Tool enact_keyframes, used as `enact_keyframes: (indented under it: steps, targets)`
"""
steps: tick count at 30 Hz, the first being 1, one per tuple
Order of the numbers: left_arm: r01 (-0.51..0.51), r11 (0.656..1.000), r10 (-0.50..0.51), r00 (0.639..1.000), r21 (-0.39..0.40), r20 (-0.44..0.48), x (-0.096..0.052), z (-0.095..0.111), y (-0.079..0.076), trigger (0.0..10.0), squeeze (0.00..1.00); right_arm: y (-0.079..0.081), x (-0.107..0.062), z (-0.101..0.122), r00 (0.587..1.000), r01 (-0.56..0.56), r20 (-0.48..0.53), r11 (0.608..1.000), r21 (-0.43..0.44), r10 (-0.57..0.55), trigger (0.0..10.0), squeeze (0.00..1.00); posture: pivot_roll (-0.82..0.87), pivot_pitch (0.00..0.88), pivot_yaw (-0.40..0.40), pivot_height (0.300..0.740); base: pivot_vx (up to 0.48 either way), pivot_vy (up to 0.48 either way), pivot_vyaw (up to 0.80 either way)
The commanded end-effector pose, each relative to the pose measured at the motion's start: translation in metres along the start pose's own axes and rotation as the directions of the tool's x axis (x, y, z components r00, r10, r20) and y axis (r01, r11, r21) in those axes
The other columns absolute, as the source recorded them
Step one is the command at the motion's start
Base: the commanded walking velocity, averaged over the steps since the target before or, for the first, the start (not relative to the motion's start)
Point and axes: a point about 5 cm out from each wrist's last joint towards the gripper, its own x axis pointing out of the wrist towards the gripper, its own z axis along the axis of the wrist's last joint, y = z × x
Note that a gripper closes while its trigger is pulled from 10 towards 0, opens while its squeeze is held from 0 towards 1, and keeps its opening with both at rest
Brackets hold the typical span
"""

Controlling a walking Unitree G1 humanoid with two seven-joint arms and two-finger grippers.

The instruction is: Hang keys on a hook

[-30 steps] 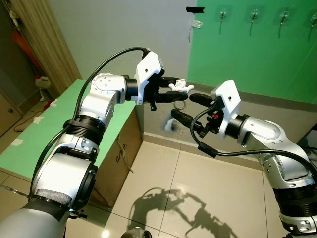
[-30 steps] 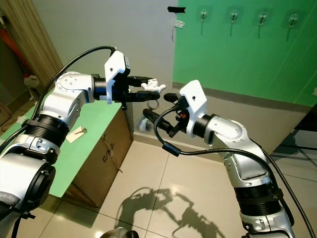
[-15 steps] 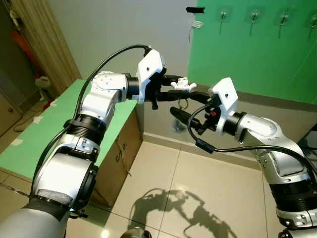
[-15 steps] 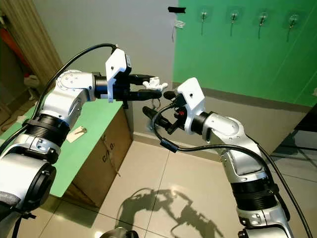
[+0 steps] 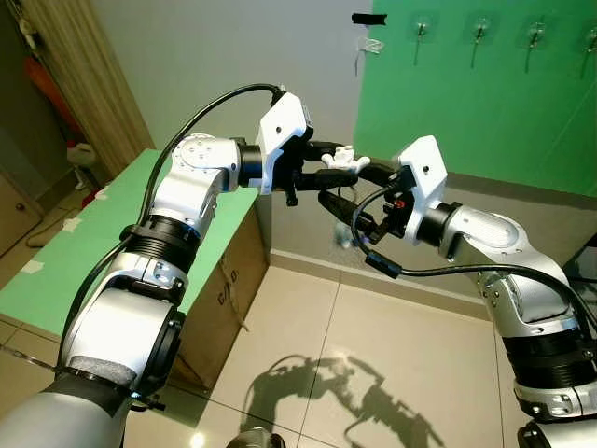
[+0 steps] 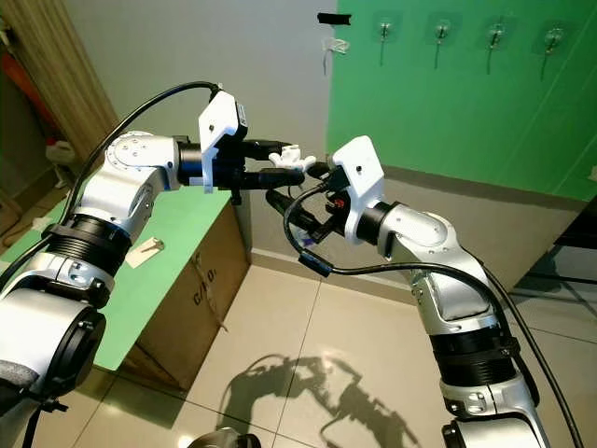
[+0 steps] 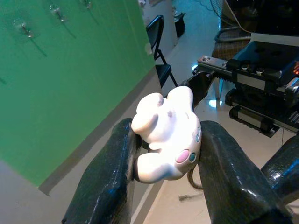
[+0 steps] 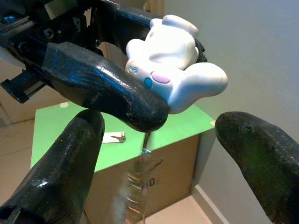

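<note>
Keys held in mid-air between the two arms

The left gripper (image 5: 341, 166) pinches the white charm (image 7: 166, 135) of the keys (image 8: 139, 184), which dangle below it, blurred. The right gripper (image 8: 163, 154) sits spread, one finger on each side of the charm. The hooks (image 5: 478, 30) are on the green wall (image 5: 485, 112) well behind.

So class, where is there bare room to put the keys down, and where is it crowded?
Bare: the green box top, apart from a small key. Crowded: midair, where the left gripper clamps the white keychain figure and the open right gripper surrounds it.
</note>
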Motion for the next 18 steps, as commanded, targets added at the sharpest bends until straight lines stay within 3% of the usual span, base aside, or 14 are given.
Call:
enact_keyframes:
  steps: [1,18]
  targets:
    - [-0.013,1.000,0.013,1.000,0.027,0.011,-0.0040,0.0077,0.0039,10.0,0.00,-0.0035,0.0010,0.0066,1.000,0.012,0.026,1.000,-0.001,-0.012,10.0,0.00,-0.20,0.000,0.083,0.740,0.000,0.000,0.00]
    - [-0.024,0.999,0.023,1.000,0.031,0.009,-0.0053,0.0086,0.0057,10.0,0.00,-0.0048,-0.0010,0.0054,1.000,0.007,0.015,1.000,0.009,-0.008,10.0,0.00,-0.20,0.000,0.084,0.740,0.000,0.000,0.00]
